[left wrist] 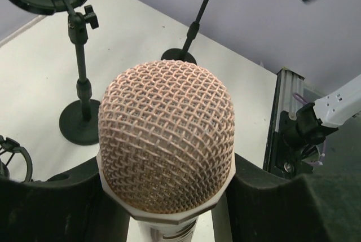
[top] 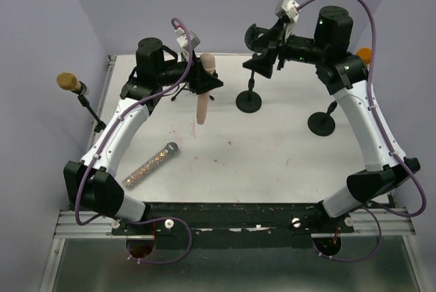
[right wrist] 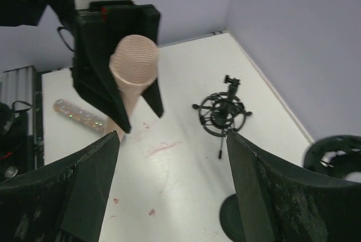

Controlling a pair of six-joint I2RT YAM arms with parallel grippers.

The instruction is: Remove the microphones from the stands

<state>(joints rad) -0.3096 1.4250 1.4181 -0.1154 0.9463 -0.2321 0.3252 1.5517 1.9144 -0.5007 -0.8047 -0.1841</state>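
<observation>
Left hand (top: 202, 79) clenched on pink microphone (top: 201, 105) | right hand (right wrist: 172, 135) released | microphones (top: 151, 165): four | stands (top: 248, 101): four

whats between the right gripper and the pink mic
Nothing: only bare table shows between the right gripper and the pink mic, in the right wrist view.

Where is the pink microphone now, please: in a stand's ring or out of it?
Out. The left gripper holds the pink microphone by its body, and the ring of the nearby stand is empty.
</observation>
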